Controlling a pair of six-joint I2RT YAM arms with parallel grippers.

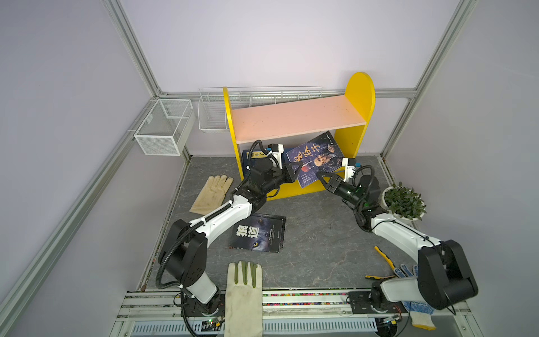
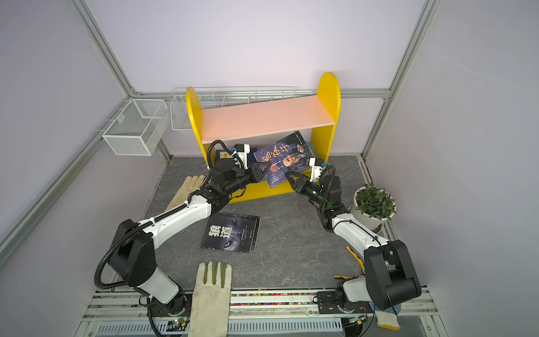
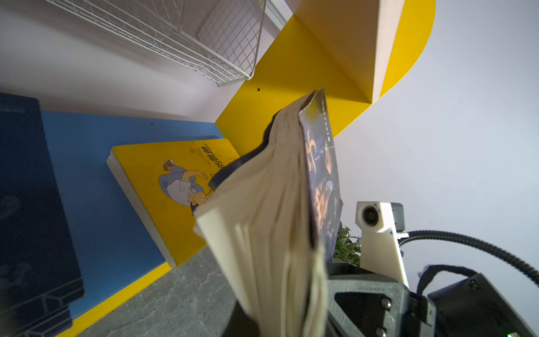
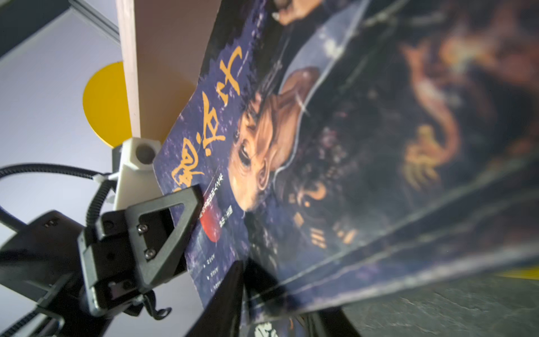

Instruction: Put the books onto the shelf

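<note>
under the pink board [image 1: 297, 116] of the shelf [image 1: 360, 96], in both top views, the portrait book [image 1: 316, 157] stands tilted in the lower tier. its upper corner is tucked beneath the board and its lower end juts past the yellow front edge. the left gripper [image 1: 297, 169] is clamped on the book's left edge. the right gripper [image 1: 321, 177] sits at its lower right edge, and whether those jaws pinch it cannot be told. navy books [image 1: 253, 154] lie at the tier's left end, partly behind the left arm. the wolf book [image 1: 258, 233] lies flat on the table [image 1: 320, 242], well apart from the shelf (cover up).

from the left wrist, the portrait book [image 3: 262, 233] rises page-edge on, its pages fanned. below it the yellow book [image 3: 163, 186] lies flat on the blue board [image 3: 96, 189], just beside the side panel, with the navy books [image 3: 26, 204] at the other end.

from the right wrist, the portrait cover [image 4: 291, 146] fills most of the frame. one of the left fingers [image 4: 188, 217] presses flat on it. the book's lower edge runs down between the right fingers, but the grip there is unclear.
</note>
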